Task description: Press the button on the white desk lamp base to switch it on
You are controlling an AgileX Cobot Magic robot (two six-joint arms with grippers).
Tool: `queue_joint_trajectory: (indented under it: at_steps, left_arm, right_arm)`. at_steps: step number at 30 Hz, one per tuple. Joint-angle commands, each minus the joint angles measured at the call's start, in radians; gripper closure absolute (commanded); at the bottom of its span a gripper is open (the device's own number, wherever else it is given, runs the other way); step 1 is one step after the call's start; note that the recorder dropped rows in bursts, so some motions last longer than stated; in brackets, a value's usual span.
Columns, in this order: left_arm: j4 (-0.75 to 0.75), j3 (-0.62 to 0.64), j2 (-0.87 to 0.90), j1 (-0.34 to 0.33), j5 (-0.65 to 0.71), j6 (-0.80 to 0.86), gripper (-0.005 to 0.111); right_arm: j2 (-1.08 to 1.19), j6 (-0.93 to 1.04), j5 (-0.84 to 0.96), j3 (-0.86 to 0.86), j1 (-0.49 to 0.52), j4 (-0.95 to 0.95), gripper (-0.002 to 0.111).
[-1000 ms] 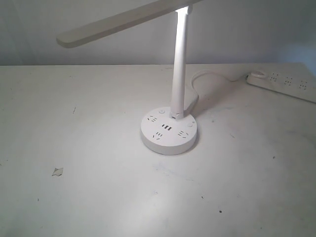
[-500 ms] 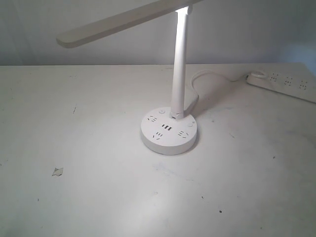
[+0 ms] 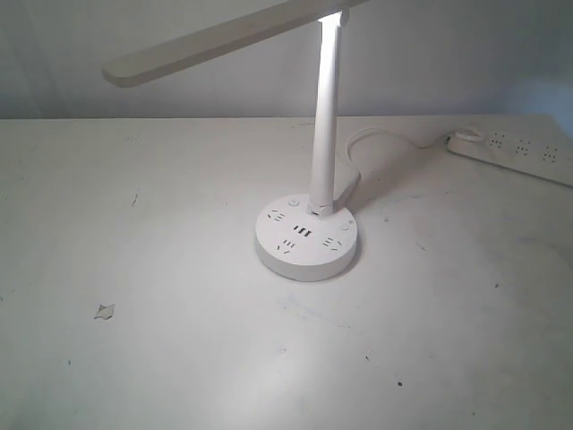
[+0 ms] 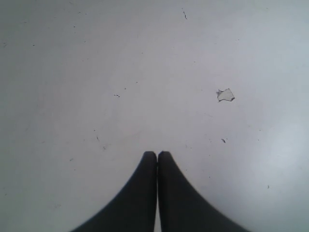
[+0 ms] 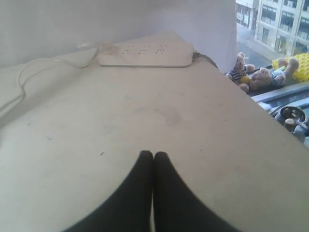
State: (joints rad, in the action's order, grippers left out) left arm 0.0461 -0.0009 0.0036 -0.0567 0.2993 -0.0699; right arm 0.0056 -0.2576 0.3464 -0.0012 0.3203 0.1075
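The white desk lamp stands mid-table in the exterior view: a round white desk lamp base (image 3: 307,239) with socket holes and three dark USB slots, a slim pole (image 3: 324,125) and a long flat head (image 3: 215,40) reaching left. Neither gripper shows in the exterior view. My left gripper (image 4: 157,154) is shut with nothing in it, over bare white table near a small paper scrap (image 4: 225,95). My right gripper (image 5: 153,155) is also shut and holds nothing, above the table. The lamp does not appear in either wrist view.
A long white power strip (image 3: 515,154) lies at the back right, also in the right wrist view (image 5: 145,53), with a white cord (image 3: 376,136) running to the lamp. The paper scrap (image 3: 105,311) lies front left. The table's right edge (image 5: 260,121) drops off beside a window.
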Motion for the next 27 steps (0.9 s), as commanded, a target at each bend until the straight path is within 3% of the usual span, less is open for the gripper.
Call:
queue_joint_trajectory:
  at_steps: [1, 11, 19, 27]
  left_arm:
    - [-0.003, 0.001, -0.004, -0.001, 0.007, -0.001, 0.107]
    - [-0.003, 0.001, -0.004, -0.001, 0.007, -0.001, 0.107]
    - [-0.003, 0.001, -0.004, -0.001, 0.007, -0.001, 0.107]
    - [-0.003, 0.001, -0.004, -0.001, 0.007, -0.001, 0.107]
  right_arm:
    - [-0.006, 0.192, -0.004, 0.001, 0.009, -0.036, 0.108]
    - [-0.006, 0.202, 0.008, 0.001, 0.007, -0.064, 0.108]
    - [-0.006, 0.209, 0.006, 0.001, -0.100, -0.064, 0.108]
    - [-0.006, 0.209, 0.004, 0.001, -0.110, -0.064, 0.108]
